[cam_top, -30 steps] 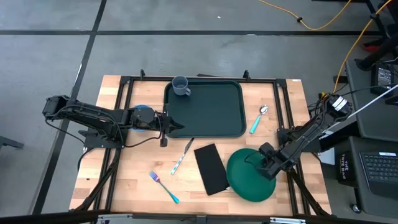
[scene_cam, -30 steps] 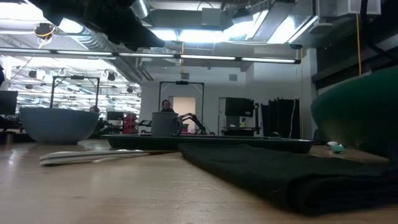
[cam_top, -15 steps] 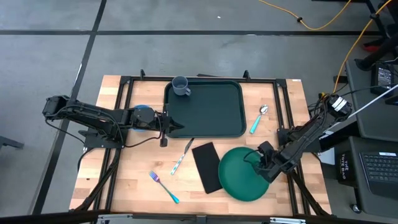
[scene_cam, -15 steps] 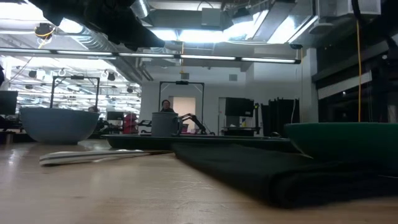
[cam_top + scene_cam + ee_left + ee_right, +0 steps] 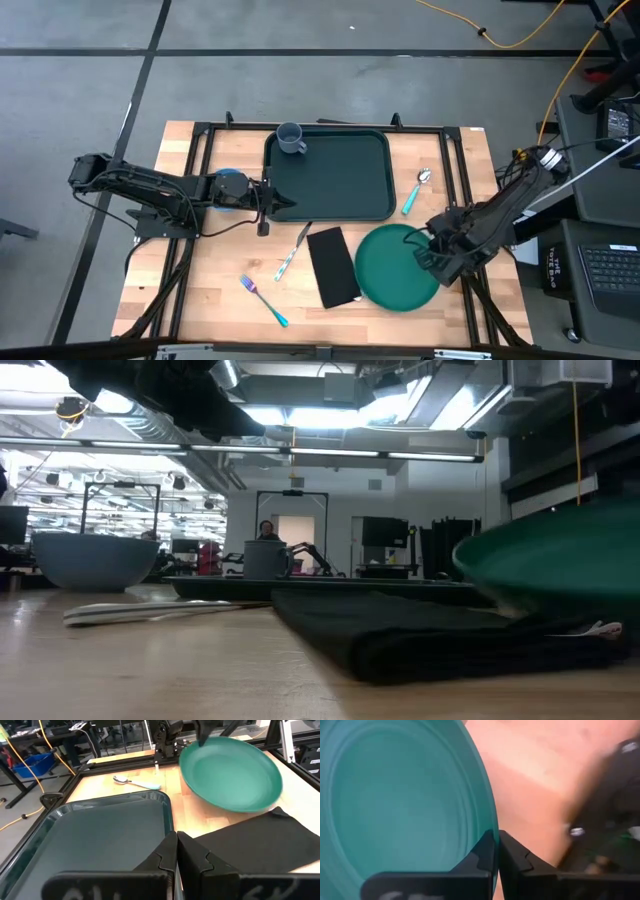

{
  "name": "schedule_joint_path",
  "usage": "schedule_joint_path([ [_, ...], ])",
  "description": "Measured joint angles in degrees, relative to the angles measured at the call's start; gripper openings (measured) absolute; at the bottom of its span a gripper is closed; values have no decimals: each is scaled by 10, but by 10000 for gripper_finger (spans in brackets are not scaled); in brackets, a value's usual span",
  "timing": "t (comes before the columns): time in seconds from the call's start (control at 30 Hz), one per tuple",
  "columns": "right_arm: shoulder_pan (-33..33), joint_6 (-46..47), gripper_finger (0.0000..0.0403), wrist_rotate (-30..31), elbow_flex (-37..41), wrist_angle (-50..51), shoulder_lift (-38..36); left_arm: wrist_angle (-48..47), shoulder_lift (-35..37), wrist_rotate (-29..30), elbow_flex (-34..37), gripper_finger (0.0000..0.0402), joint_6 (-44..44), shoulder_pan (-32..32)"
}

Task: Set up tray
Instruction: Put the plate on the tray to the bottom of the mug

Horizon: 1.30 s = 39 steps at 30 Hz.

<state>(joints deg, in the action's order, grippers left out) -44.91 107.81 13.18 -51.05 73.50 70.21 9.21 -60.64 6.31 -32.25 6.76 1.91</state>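
While my left gripper [image 5: 268, 197] rests closed at the tray's [image 5: 335, 172] left rim, my right gripper [image 5: 497, 851] pinches the green plate's [image 5: 398, 266] right edge, lifted.

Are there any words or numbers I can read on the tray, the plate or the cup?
No readable text: the tray, the green plate, the cup and the black napkin are all plain.
The left gripper's fingers have faint pale marks on the dark block beneath them, too blurred to read.
Room behind, low view: no signs clear enough to read.
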Motion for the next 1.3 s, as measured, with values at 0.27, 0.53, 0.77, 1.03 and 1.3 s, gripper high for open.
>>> schedule_joint_path([
  [0.27, 0, 0, 10, 5, -56, 86, -10, 0, 0, 0, 0, 5, 0, 0],
  [0.53, 3, 0, 10, 43, -81, 134, -12, 26, 0, 0, 0, 23, 29, 3],
  [0.77, 48, -21, 10, 67, -86, 135, -39, 72, -18, 67, -1, 69, 50, 63],
  [1.03, 119, -103, 10, 68, -86, 127, -52, 51, -103, 180, -74, 116, 95, 129],
  [1.3, 192, -179, 10, 44, -86, 98, -79, -42, -223, 238, -205, 121, 167, 167],
])
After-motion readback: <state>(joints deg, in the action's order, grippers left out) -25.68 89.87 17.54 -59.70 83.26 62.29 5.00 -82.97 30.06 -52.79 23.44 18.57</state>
